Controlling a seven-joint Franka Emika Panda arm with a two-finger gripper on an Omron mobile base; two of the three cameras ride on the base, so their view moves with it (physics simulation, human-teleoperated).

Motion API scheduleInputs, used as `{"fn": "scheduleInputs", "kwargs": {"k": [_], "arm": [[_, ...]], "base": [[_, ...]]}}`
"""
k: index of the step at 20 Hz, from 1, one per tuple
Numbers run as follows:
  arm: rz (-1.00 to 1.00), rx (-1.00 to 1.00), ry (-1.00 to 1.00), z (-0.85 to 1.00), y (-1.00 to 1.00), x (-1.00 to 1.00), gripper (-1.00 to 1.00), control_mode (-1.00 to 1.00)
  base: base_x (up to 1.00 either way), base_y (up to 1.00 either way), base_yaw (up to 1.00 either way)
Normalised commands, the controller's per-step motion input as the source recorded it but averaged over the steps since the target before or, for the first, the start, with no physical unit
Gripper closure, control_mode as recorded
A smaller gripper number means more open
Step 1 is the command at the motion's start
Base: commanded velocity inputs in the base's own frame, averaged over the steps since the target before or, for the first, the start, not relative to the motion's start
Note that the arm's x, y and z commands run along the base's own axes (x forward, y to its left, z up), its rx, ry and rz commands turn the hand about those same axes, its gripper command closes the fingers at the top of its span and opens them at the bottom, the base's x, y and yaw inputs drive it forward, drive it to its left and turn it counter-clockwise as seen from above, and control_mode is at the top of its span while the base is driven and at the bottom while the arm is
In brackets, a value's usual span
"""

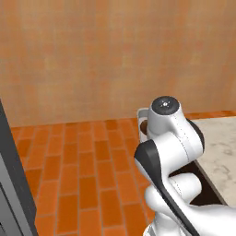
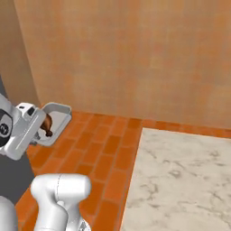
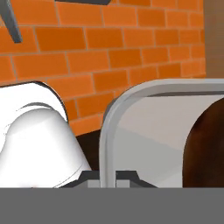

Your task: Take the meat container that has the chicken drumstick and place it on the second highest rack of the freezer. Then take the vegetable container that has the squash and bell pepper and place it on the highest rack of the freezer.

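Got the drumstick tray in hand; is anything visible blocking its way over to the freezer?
Nothing visible does. The gripper is shut on the rim of the meat container, held over bare orange brick floor. The freezer shows as a dark edge at the left base view's left; its racks are out of view.

The meat container [image 3: 144,131] is seen close up — grey rounded rim, pale inner floor. Its rim is clamped between the closed finger tips of the gripper [image 3: 108,177] at the bottom edge. The chicken drumstick [image 3: 205,148] is seen as a dark brown mass at the right, inside the tray. An orange brick floor [image 3: 87,48] is seen behind — a dark bar crosses the upper left corner.
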Motion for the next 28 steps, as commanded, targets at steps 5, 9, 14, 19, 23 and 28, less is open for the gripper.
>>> {"fn": "scheduleInputs", "kwargs": {"k": [5,9,14,19,23,28], "arm": [[0.0,0.0,0.0,0.0,0.0,0.0,1.0,1.0],[0.0,0.0,0.0,0.0,0.0,0.0,1.0,1.0],[0.0,0.0,0.0,0.0,0.0,0.0,1.0,1.0],[0.0,0.0,0.0,0.0,0.0,0.0,1.0,1.0],[0.0,0.0,0.0,0.0,0.0,0.0,1.0,1.0],[0.0,0.0,0.0,0.0,0.0,0.0,1.0,1.0]], "base": [[0.84,0.02,0.56],[0.64,0.03,0.83],[1.0,-0.11,0.7],[0.35,-0.04,0.83],[0.39,0.0,0.85],[0.77,-0.33,0.73]]}}
